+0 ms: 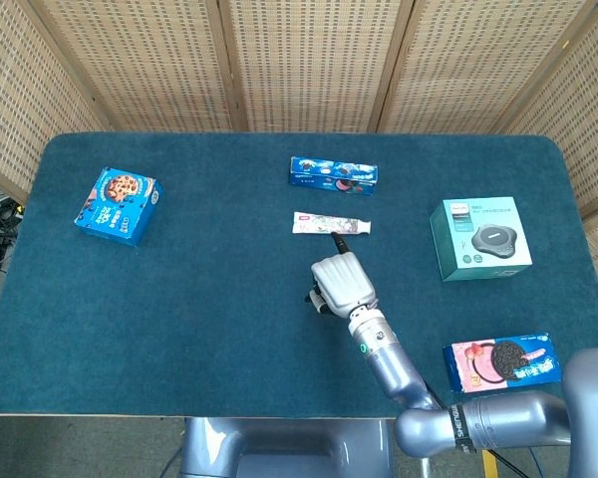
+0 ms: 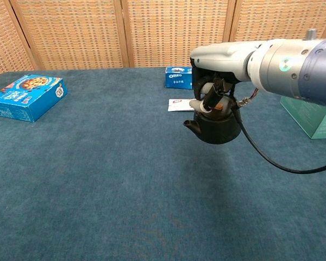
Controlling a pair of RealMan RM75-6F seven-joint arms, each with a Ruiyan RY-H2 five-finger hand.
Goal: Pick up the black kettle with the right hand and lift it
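A: Where is the black kettle (image 2: 217, 126) against the right robot hand (image 2: 211, 97)?

B: Straight underneath it. In the chest view the kettle hangs from the hand, whose fingers are wrapped round the handle at the top, with the body clear of the tabletop (image 2: 98, 185). The spout points to about nine o'clock in that view.

A: And from the head camera?

B: The back of the right robot hand (image 1: 341, 285) covers almost all of it; only a dark sliver shows at its nine o'clock edge. So the kettle lies directly below the palm, not off to a side.

A: Does it hang level?

B: Near enough, as far as the chest view shows; the lid with its reddish knob faces up.

A: The other arm?

B: The left hand appears in neither view, so the right is the only one anywhere near.

A: What does the next move turn on, then?

B: I'd judge it is simply upward: load under grip, so a straight rise should keep it from swinging. The toothpaste box (image 1: 330, 224) sits at twelve o'clock from the hand, apart from it, and the biscuit boxes are well away.
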